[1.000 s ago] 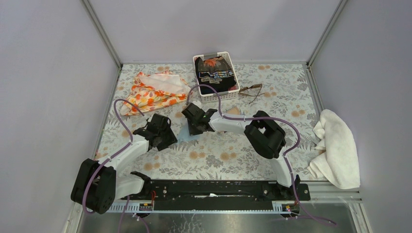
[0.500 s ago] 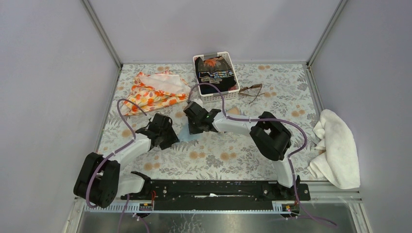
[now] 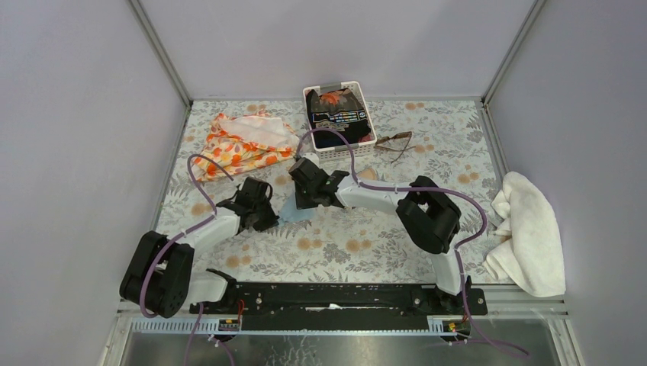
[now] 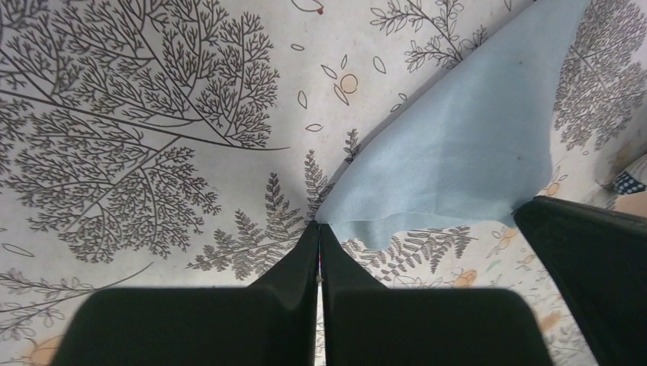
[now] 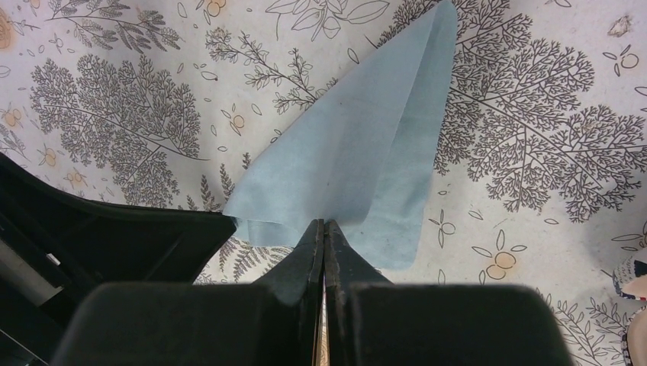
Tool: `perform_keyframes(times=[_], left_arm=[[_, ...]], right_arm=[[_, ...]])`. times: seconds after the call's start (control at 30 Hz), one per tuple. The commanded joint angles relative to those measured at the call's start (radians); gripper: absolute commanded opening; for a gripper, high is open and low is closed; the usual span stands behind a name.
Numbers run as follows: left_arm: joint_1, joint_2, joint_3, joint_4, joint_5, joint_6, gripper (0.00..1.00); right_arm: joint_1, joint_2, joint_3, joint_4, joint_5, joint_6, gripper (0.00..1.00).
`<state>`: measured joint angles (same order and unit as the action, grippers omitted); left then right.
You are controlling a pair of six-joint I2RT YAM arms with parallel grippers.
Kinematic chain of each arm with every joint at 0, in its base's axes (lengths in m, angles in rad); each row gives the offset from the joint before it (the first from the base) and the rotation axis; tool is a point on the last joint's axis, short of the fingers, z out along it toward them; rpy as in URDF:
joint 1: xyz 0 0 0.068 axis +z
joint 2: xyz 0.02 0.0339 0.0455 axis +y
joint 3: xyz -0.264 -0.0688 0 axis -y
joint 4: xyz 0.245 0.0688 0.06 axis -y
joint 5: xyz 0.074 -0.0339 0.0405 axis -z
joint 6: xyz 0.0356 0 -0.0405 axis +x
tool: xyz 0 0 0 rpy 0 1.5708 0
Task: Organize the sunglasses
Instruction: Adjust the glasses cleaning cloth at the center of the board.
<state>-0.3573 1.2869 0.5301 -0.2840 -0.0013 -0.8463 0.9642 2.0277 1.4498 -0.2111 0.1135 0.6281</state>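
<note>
The sunglasses point(image 3: 394, 142), thin brown frame and tinted lenses, lie on the floral table right of the white basket point(image 3: 345, 149), away from both arms. A light blue cloth point(image 3: 293, 212) lies mid-table between the two grippers. In the left wrist view, my left gripper point(image 4: 318, 226) is shut, its tips pinching the cloth's point(image 4: 465, 145) near corner. In the right wrist view, my right gripper point(image 5: 323, 223) is shut on the near edge of the cloth point(image 5: 358, 145), which is folded into a triangle. The left gripper point(image 3: 268, 216) and right gripper point(image 3: 304, 201) stand close together.
The basket holds dark printed items. An orange flowered cloth point(image 3: 240, 145) lies at the back left. A white towel point(image 3: 526, 229) lies at the right edge. Metal rails border the table on the left, back and right.
My left gripper moved right to the blue cloth's corner and went from open to shut on it. The right gripper stayed shut on the cloth and barely shifted.
</note>
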Motion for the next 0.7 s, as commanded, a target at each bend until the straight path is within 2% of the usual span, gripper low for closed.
perform_keyframes(times=[0.0, 0.17, 0.37, 0.67], left_arm=[[0.008, 0.017, -0.013, -0.004, -0.003, 0.014, 0.00], [0.007, -0.012, 0.006, -0.019, 0.022, 0.024, 0.00], [0.007, -0.043, 0.113, -0.052, -0.008, 0.065, 0.00], [0.016, 0.083, 0.337, -0.084, -0.066, 0.155, 0.00]], right_arm=[[0.001, -0.064, -0.005, 0.020, 0.010, 0.012, 0.00], [0.001, -0.097, -0.012, 0.015, 0.009, 0.012, 0.00], [-0.019, -0.116, 0.025, 0.017, -0.001, 0.012, 0.00], [-0.064, -0.031, 0.211, -0.041, -0.017, -0.033, 0.00]])
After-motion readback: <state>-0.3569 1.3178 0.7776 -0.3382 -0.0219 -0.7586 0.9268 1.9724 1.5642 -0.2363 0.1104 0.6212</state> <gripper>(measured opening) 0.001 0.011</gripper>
